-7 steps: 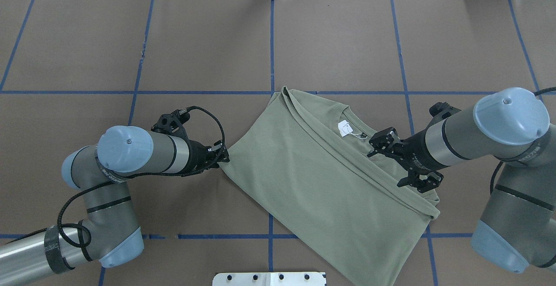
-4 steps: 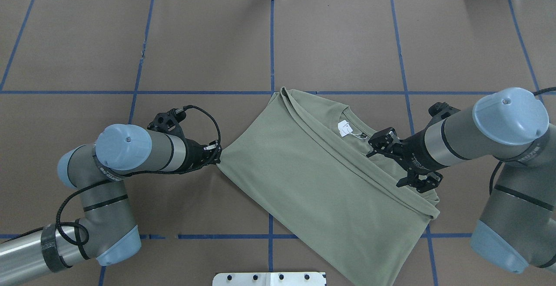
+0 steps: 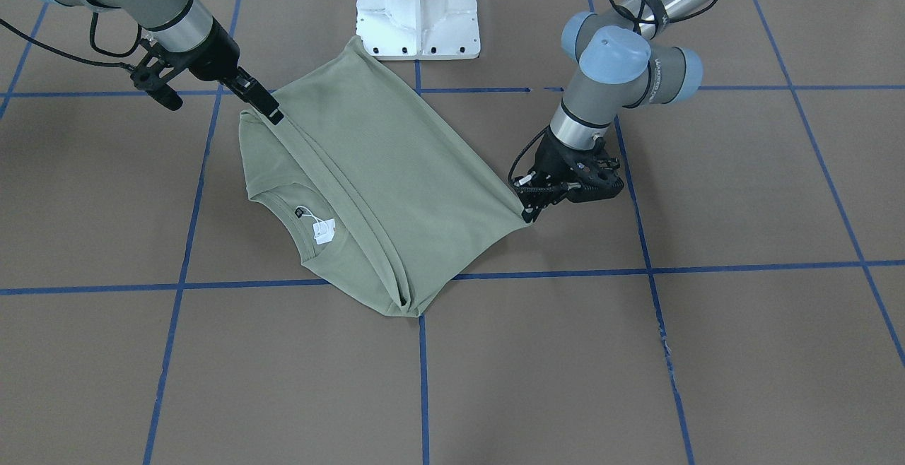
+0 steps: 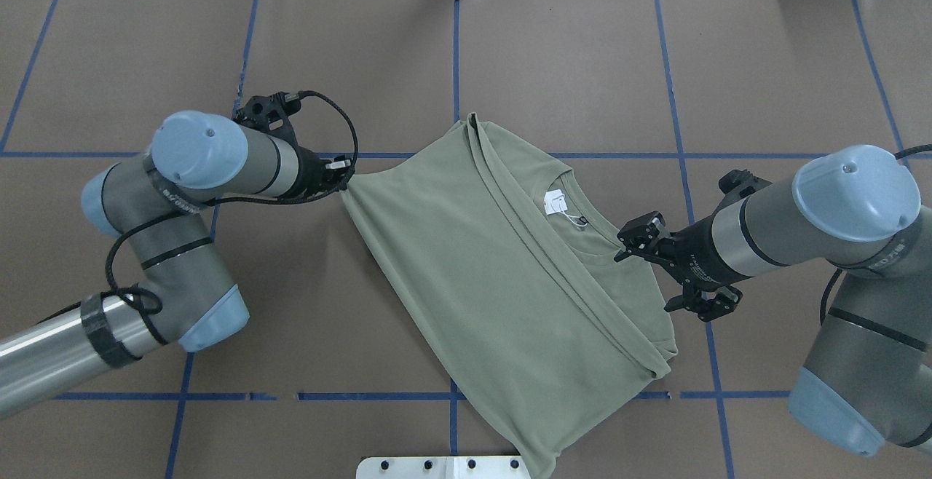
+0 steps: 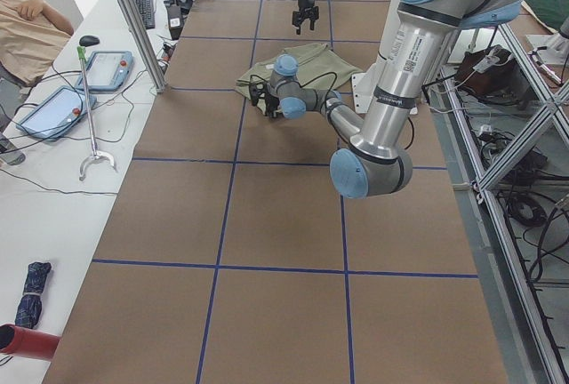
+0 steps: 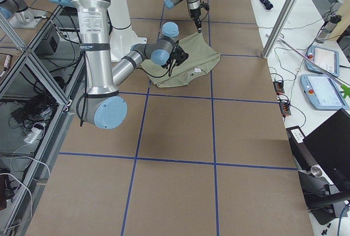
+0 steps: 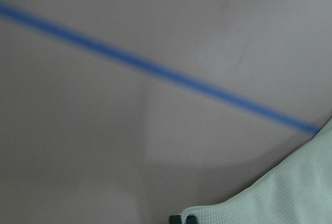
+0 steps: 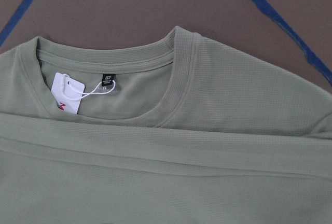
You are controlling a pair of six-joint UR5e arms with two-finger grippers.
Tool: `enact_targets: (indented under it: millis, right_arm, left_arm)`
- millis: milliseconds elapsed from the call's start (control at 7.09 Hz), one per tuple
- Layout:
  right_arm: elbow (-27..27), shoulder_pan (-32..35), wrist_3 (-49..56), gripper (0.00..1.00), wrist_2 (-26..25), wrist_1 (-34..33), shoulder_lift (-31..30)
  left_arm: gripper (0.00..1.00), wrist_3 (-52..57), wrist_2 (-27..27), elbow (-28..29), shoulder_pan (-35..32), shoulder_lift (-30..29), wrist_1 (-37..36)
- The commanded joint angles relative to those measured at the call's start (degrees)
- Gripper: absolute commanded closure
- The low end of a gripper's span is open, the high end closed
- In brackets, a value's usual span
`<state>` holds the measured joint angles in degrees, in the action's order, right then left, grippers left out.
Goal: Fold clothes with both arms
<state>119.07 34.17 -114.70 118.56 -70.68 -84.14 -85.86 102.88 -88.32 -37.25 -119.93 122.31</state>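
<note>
Brown paper tbl (image 4: 582,64); sage fine-knit shirt (image 4: 473,246), ribbed round neck (image 8: 179,73).

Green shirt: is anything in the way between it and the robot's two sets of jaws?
Nothing visible. The left gripper has its jaws shut on a corner of the shirt. The right gripper hovers open well above the opposite edge, with nothing between it and the fabric.

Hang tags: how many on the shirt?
1: the white hang tag lies inside the neck opening of the shirt, on a string by the black neck label. More could be hidden under the fold.
</note>
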Motion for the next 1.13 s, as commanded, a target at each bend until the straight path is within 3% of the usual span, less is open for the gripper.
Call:
enact_targets:
  millis: [0,141,423,564,706,988]
  right_arm:
    - [-0.68,0.54,0.0,0.0,0.0,-0.07,-0.06]
    - [-0.86,1.07,0.0,0.0,-0.09,-0.07,0.03]
    - [-1.03,1.52,0.0,0.0,-2.44,-0.07,1.6]
    - [-1.21,0.65,0.0,0.0,-4.81,-0.07,2.13]
    - [-2.08,0.2,0.0,0.0,-5.53,-0.07,3.53]
    - [-4.72,-4.17,0.87,0.0,-12.78,-0.07,8.09]
  left_arm:
    - [1.0,0.87,-0.05,16.35,-5.79,-11.34,8.5]
    - [1.0,0.87,-0.22,27.83,-7.29,-17.73,13.78]
    - [1.0,1.65,-2.94,37.67,-8.18,-21.13,21.1]
    - [0.5,1.57,-2.77,37.53,-8.19,-21.83,21.22]
    - [0.42,1.75,-1.81,33.09,-8.45,-20.53,20.7]
    - [0.39,0.96,7.9,11.79,-8.71,-6.35,19.99]
